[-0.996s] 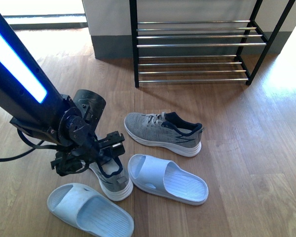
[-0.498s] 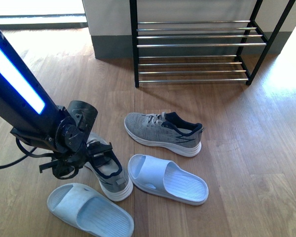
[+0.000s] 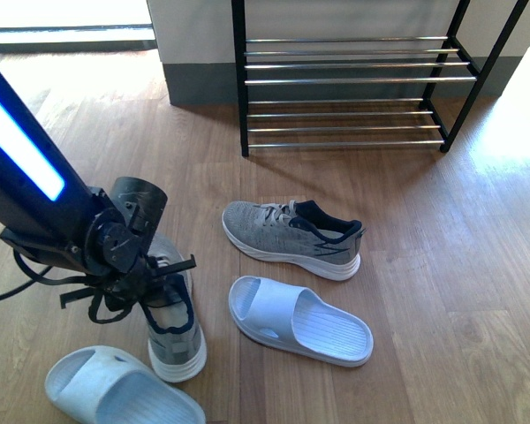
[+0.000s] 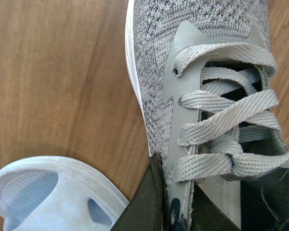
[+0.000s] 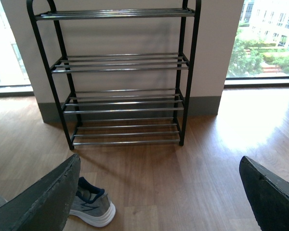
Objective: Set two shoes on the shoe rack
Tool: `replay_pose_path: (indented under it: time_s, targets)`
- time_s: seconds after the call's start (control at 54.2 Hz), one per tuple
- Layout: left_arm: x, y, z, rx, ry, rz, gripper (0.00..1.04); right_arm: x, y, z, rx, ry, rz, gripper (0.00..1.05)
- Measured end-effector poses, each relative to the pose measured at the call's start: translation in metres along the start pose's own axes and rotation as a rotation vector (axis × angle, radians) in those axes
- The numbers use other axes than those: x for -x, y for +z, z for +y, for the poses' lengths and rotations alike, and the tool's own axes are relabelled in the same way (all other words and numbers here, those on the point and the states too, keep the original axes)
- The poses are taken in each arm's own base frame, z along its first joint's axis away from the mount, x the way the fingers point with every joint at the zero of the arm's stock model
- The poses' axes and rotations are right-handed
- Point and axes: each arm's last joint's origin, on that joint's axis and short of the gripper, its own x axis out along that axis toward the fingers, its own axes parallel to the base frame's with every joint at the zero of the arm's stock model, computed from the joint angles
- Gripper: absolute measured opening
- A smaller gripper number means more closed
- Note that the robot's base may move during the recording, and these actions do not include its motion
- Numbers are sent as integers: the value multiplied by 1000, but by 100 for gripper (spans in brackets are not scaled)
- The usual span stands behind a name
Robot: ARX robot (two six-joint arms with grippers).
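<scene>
Two dark fingers (image 4: 144,211) of the left pincer (image 3: 159,287) are clenched on the side wall of a grey sneaker (image 3: 172,331). One finger is outside the knit upper and one is down inside the dark-lined opening, just behind the knot of the laces (the wrist view shows the grey eyelet strip pinched between them). That sneaker points its toe under the arm and its white-soled heel toward the camera. Whether the sole is clear of the floor (image 3: 442,265) I cannot tell. Just beside it, nearer the camera, lies a pale blue slide (image 3: 115,393), one end close to the outer finger. The other slide (image 3: 300,320) lies to the right, apart. The second sneaker (image 3: 287,237) sits beyond that, on its sole, toe to the left. Further on, against the wall, stands the shoe rack (image 3: 353,80), black-framed with chrome bars, well apart from all four shoes. The right pincer (image 5: 159,197) hangs released, fingers wide apart, facing the rack.
</scene>
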Motion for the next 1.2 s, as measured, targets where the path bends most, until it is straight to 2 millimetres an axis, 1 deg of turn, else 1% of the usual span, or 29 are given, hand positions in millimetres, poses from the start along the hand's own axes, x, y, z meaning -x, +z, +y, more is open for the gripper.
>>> replay_pose_path:
  time_s: [0.092,0.185,0.221,0.24,0.258,0.351,0.406,0.443,0.554,0.572,0.609,0.627,0.664,0.701,0.757,0.793,0.923,0.941,1.015,1.199]
  targets:
    - [17,10,9,16,5,-31,1,0,0,0,0,0,0,96]
    - [45,26,18,22,-1,-109,1,0,0,0,0,0,0,96]
    - [61,35,22,25,-8,-152,1,0,0,0,0,0,0,96]
    - [74,41,24,21,-14,-187,1,0,0,0,0,0,0,96]
    - [83,45,25,22,-16,-208,1,0,0,0,0,0,0,96]
    - [135,57,31,6,-47,-306,1,0,0,0,0,0,0,96]
    - [151,58,34,-9,-56,-335,1,0,0,0,0,0,0,96]
    - [166,59,37,-25,-62,-360,1,0,0,0,0,0,0,96]
    - [226,60,51,-58,-81,-483,1,0,0,0,0,0,0,96]
    - [240,60,55,-60,-80,-517,1,0,0,0,0,0,0,96]
    - [258,59,62,-61,-76,-565,1,0,0,0,0,0,0,96]
    - [273,57,68,-52,-79,-590,1,0,0,0,0,0,0,96]
    - [294,51,81,-47,-67,-622,1,0,0,0,0,0,0,96]
    - [310,44,92,-34,-58,-640,1,0,0,0,0,0,0,96]
    - [324,33,103,-35,-48,-657,1,0,0,0,0,0,0,96]
    - [336,22,112,-28,-30,-674,1,0,0,0,0,0,0,96]
    - [371,-11,130,-47,23,-756,1,0,0,0,0,0,0,96]
    - [437,-58,157,1,-9,-1058,1,0,0,0,0,0,0,96]
    - [431,-58,155,-17,-2,-1035,1,0,0,0,0,-1,0,96]
    - [431,-58,155,-26,2,-1035,1,0,0,0,0,-2,0,96]
